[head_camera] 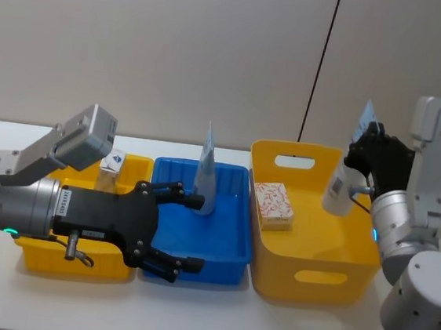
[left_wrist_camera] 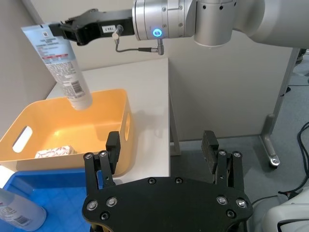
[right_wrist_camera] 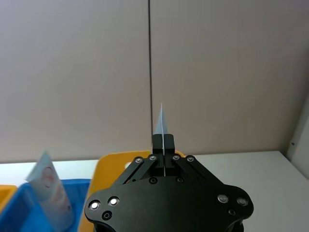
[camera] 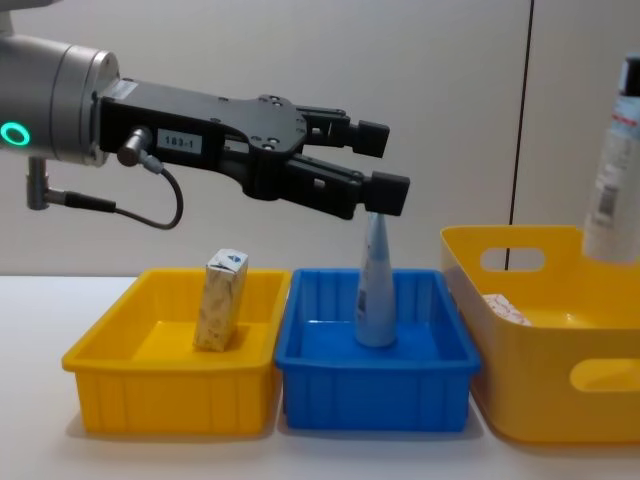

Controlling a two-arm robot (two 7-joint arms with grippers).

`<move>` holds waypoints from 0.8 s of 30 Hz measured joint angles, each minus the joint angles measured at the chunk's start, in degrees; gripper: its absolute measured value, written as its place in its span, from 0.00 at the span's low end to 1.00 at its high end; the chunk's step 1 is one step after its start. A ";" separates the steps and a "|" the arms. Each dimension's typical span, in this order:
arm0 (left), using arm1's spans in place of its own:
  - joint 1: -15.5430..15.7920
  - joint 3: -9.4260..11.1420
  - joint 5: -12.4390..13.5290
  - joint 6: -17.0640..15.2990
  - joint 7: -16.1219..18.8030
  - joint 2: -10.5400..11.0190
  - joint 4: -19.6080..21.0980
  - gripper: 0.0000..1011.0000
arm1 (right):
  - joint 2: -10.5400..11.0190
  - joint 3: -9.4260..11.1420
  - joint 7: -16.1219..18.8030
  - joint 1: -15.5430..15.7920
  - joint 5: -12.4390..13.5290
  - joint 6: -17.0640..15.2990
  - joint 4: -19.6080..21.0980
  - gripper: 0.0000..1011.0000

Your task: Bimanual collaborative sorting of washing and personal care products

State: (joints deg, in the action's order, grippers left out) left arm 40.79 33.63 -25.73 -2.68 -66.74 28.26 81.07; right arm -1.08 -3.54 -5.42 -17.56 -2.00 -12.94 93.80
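The white bench (head_camera: 189, 311) carried three bins in a row, which suited a sort by kind: each bin took one sort of product. The deep yellow bin with handle slots (head_camera: 309, 261) stood at the robot's right, the shallow blue bin (head_camera: 231, 249) in the middle and the low yellow bin (camera: 120, 380) at the left, each just beside the next.

The left claw (head_camera: 170, 234) hung over the front of the blue bin with its fingers spread wide and nothing between them, probably waiting for a handover or its next pick. The right claw (left_wrist_camera: 63, 30) was raised above the deep yellow bin, shut on the flat crimped end of a white tube with a barcode label (left_wrist_camera: 65, 67); held that way the tube hung cap downward over the bin's inside, well placed for a drop or a pass across.

A tall pale-blue tapered tube (camera: 375, 290) stood upright on its cap in the blue bin, near the back wall. A white box with red leaf print (head_camera: 273, 204) lay on the floor of the deep yellow bin, toward its left wall. A small beige speckled carton (camera: 220, 300) stood upright in the low yellow bin; its printing was too small to read
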 joint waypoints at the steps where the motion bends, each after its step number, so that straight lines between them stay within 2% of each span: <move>1: 0.00 0.00 0.00 0.00 0.00 0.00 0.00 0.99 | 0.10 0.14 -0.05 0.00 -0.10 0.03 -0.23 0.00; 11: 0.00 0.00 0.00 0.00 0.00 0.00 0.00 0.99 | 1.51 1.49 -0.69 -0.20 -1.98 0.65 -4.72 0.00; 24: 0.00 0.00 0.00 0.00 0.00 0.00 0.00 0.99 | 2.16 1.05 -0.58 -0.57 -4.27 1.79 -9.51 0.02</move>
State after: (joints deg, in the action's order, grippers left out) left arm 40.79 33.63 -25.73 -2.68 -66.74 28.26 81.07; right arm 1.07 -2.49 -6.00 -18.13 -6.27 -11.16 84.29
